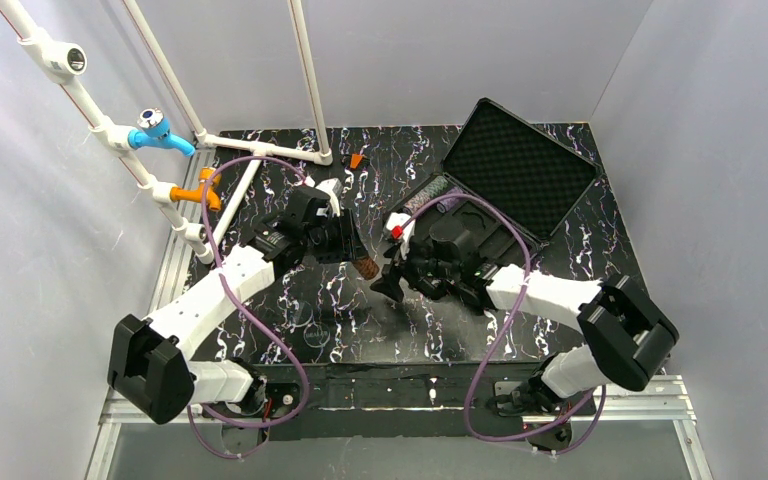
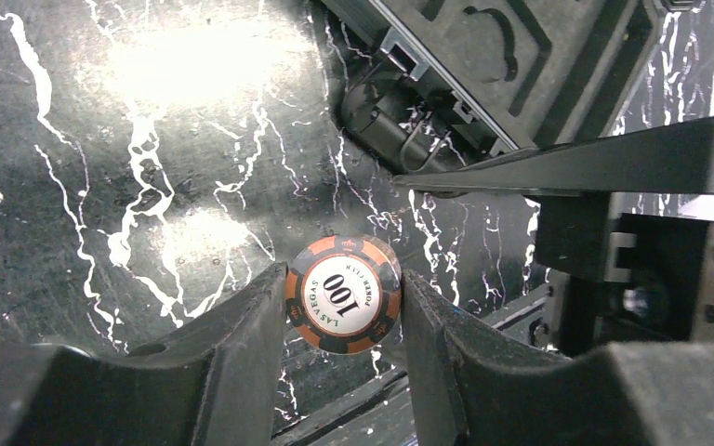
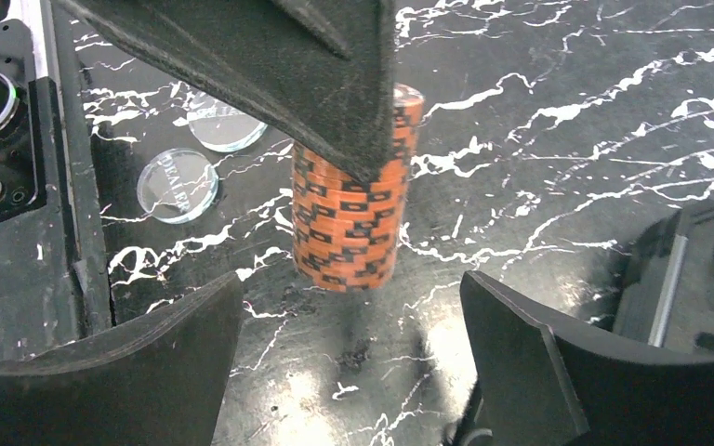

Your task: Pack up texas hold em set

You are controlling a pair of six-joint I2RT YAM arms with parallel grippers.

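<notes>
My left gripper [image 2: 342, 311] is shut on an orange-and-black chip stack [image 2: 342, 294]; its top chip reads 100. In the top view the left gripper [image 1: 360, 260] holds the stack [image 1: 366, 268] upright, well above the table, left of the black case's tray [image 1: 480, 243]. The case lid [image 1: 520, 165] stands open with its foam lining showing. A row of grey-green and purple chips [image 1: 430, 196] lies in the tray. My right gripper [image 3: 353, 344] is open and empty, just in front of the stack [image 3: 353, 223]. In the top view the right gripper [image 1: 388, 283] sits beside it.
Two clear dealer discs [image 3: 177, 184] lie on the table left of the stack. A small orange piece [image 1: 357, 160] lies near the back by the white pipe frame [image 1: 260, 150]. The case's corner [image 3: 697, 279] is close on the right.
</notes>
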